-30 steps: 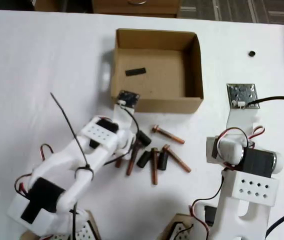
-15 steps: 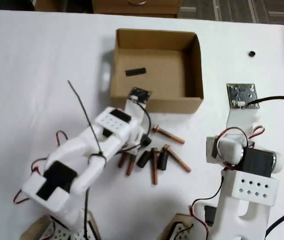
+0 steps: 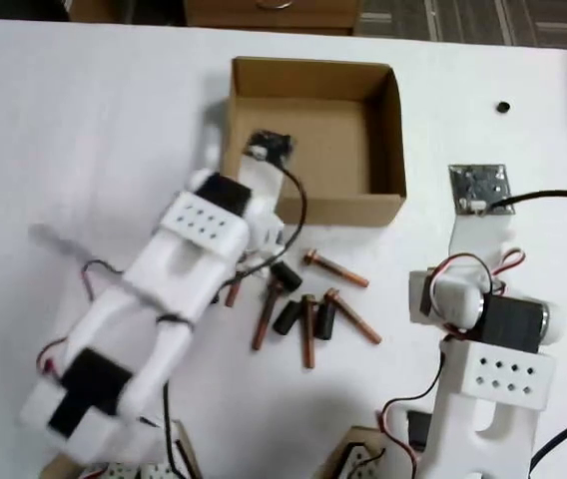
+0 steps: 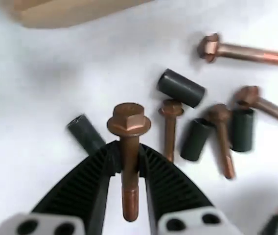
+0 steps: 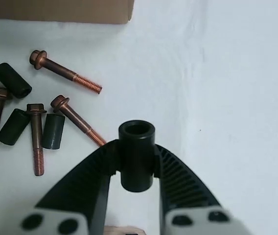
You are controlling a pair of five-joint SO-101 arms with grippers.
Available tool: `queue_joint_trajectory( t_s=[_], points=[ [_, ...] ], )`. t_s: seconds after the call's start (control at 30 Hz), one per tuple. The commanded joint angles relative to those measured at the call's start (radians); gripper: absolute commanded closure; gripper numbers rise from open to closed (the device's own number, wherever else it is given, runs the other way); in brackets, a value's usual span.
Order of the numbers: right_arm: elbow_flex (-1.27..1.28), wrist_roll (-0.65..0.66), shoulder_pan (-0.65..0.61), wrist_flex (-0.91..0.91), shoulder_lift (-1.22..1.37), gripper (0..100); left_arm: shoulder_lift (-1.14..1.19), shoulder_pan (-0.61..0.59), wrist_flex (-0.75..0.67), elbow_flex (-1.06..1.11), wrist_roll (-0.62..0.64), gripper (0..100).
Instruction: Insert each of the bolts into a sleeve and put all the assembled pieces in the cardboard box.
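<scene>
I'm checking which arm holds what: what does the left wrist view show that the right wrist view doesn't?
Left wrist view, not right: the left gripper shut on a copper bolt, and a lone sleeve lying near it. Right wrist view, not left: the right gripper shut on a black sleeve. Both: four loose bolts, three loose sleeves and an edge of the cardboard box.

blocked: cardboard box [image 3: 343,210] wall, bolt-sleeve heap [image 3: 308,324] | passable: table [image 3: 403,264] right of heap
</scene>
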Motion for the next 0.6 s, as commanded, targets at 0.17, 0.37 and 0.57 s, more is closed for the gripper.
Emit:
queue_joint_trajectory(
  t_s=[0.17,0.37,0.57],
  points=[
    [-0.029,-0.098,-0.193,0.012,-0.173,97.8,-0.350,-0.006,0.189,-0.101,0.003,98],
    [-0.008,-0.172,-0.386,0.012,-0.371,97.8,-0.583,-0.006,0.186,-0.099,0.092,98],
    [0.123,-0.311,-0.526,0.002,-0.429,97.8,-0.715,-0.006,0.164,-0.094,0.115,98]
  ],
)
